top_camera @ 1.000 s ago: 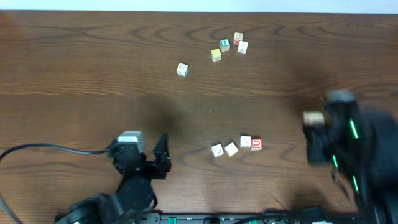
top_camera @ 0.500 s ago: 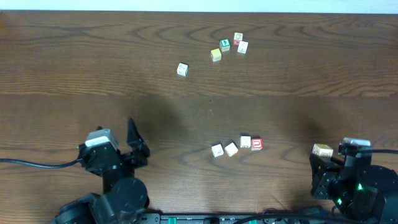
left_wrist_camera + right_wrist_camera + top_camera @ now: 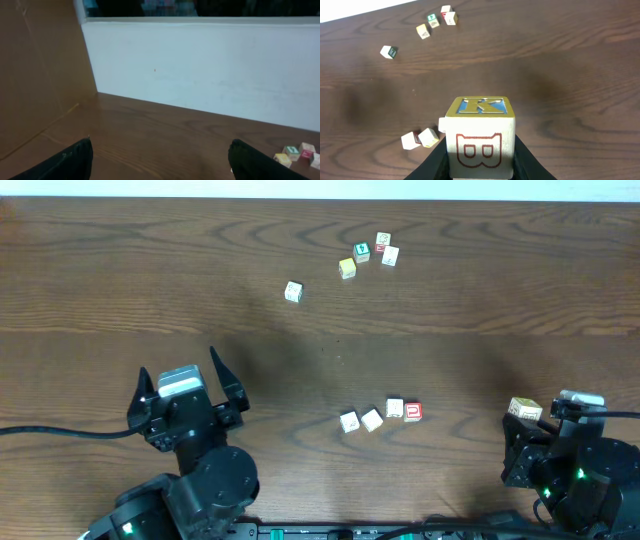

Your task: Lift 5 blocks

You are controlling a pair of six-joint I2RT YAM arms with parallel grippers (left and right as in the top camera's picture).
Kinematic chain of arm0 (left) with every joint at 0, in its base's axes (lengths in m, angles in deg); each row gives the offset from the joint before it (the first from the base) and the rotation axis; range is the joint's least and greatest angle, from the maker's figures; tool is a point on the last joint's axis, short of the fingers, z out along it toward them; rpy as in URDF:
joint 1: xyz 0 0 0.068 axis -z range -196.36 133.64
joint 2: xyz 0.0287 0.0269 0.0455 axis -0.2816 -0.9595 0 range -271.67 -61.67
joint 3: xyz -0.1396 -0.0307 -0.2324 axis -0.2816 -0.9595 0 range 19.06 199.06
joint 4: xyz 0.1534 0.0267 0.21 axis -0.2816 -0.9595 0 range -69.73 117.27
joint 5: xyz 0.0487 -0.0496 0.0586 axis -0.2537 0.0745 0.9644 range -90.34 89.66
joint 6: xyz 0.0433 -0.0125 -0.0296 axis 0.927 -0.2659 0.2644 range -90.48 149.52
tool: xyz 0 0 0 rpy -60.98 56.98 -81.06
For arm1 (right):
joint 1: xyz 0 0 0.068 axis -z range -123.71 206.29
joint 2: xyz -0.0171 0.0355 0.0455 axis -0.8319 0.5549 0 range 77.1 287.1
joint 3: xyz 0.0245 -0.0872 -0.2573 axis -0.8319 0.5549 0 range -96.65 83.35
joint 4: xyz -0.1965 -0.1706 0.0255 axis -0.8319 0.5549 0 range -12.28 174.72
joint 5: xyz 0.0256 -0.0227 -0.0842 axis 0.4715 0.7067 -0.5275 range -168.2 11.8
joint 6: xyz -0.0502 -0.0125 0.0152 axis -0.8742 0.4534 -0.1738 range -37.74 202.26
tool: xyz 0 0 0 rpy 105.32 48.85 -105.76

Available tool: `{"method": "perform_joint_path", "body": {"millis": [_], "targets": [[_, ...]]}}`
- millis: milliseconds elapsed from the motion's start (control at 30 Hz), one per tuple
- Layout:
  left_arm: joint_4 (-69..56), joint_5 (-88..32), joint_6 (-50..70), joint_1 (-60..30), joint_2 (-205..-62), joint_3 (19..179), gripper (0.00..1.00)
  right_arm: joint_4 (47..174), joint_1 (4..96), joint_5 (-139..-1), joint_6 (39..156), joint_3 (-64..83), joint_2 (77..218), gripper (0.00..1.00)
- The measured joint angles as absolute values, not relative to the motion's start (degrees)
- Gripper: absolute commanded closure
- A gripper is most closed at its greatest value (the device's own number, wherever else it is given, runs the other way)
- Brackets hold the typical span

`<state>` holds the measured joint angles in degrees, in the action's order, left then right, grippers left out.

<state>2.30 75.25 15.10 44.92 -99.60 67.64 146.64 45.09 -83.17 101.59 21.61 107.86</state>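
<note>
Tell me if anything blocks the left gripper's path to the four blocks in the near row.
Nothing visible does. Only bare table lies between the open left gripper and the four-block row.

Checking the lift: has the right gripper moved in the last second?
Yes. The right gripper, shut on the held block, has moved toward the table's near edge, now level with the red-faced block.
</note>
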Motion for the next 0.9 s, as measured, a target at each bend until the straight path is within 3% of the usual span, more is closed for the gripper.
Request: {"method": "perform_joint_path", "body": {"millis": [267, 600, 767, 900], "targets": [[9.3, 64.8, 24.2, 36.0, -99.2, 67.6, 0.08, 145.8, 45.1, -83.1, 101.5, 21.6, 107.9, 0.95], [9.7, 35.8, 26.7, 3.2, -103.8, 67.8, 0.06, 145.2, 45.1, -83.0, 101.5, 22.1, 107.9, 0.89], [4.3, 20.8, 23.0, -7.3, -108.9, 67.8, 0.13, 142.0, 45.1, -82.9, 101.5, 24.8, 110.1, 0.89], [-0.1, 14.5, 20.9, -8.9, -109.5, 67.8, 0.18, 139.2, 45.1, -83.2, 102.4, 27.2, 115.6, 0.99]]}}
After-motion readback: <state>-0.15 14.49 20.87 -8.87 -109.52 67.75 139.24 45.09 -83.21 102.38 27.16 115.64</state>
